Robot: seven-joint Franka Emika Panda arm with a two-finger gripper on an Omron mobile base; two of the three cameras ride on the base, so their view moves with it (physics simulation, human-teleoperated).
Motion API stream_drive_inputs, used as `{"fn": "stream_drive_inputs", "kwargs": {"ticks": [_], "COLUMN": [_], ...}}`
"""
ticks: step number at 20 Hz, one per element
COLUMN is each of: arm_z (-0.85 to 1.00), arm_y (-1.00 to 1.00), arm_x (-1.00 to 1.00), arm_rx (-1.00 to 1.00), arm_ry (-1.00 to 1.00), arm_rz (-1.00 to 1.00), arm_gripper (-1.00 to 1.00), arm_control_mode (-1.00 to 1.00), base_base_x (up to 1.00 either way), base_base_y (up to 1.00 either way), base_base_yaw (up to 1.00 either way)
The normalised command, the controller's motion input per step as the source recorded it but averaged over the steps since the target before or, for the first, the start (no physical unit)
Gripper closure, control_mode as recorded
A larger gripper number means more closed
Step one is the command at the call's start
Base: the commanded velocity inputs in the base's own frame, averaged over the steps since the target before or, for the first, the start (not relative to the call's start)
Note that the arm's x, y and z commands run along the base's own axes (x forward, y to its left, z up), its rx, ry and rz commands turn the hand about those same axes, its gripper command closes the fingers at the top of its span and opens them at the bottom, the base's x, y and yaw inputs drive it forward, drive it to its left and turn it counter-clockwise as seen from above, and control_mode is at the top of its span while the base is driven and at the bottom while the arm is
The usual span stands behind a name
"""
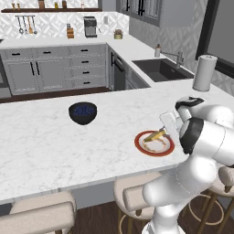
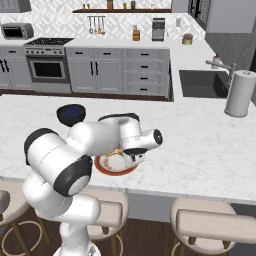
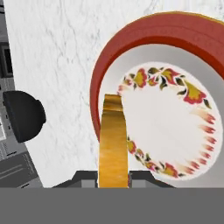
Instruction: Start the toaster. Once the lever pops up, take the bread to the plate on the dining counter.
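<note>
While the bread (image 3: 112,140) stands on edge between the jaws, its golden crust faces the hand camera and it hangs over the far part of the plate (image 3: 131,39). From the left base view the slice (image 1: 156,135) sits tilted above the plate (image 1: 145,148), just under the gripper (image 1: 163,132), which is pinched onto it by the crust. Toast of this kind is judged light, stiff and dry, yet brittle: a hard squeeze would crack the crust or shed crumbs, so a gentle hold across the firm edges suits it better than pressure on the softer crumb. It should drop flat once let go. The plate rests on the counter (image 1: 41,146) near its stool-side edge, well apart from the bowl (image 1: 82,112).
</note>
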Motion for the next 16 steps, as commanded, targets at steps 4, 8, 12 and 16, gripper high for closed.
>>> {"fn": "stream_drive_inputs", "kwargs": {"ticks": [4, 8, 12, 16], "arm_z": [-0.24, -0.26, -0.25, -0.14], "arm_y": [0.0, 0.0, 0.0, 0.25], "arm_x": [0.29, 0.21, 0.05, -0.15], "arm_rx": [0.0, 0.0, 0.0, -0.01], "arm_ry": [0.0, 0.0, 0.01, 0.01], "arm_rz": [0.0, 0.0, 0.0, 0.0], "arm_gripper": [1.0, 1.0, -1.0, -1.0], "arm_control_mode": [-1.0, -1.0, -1.0, -1.0], "base_base_x": [0.0, 0.0, 0.0, 0.0], "base_base_y": [0.0, 0.0, 0.0, 0.0], "base_base_yaw": [0.0, 0.0, 0.0, 0.0]}}
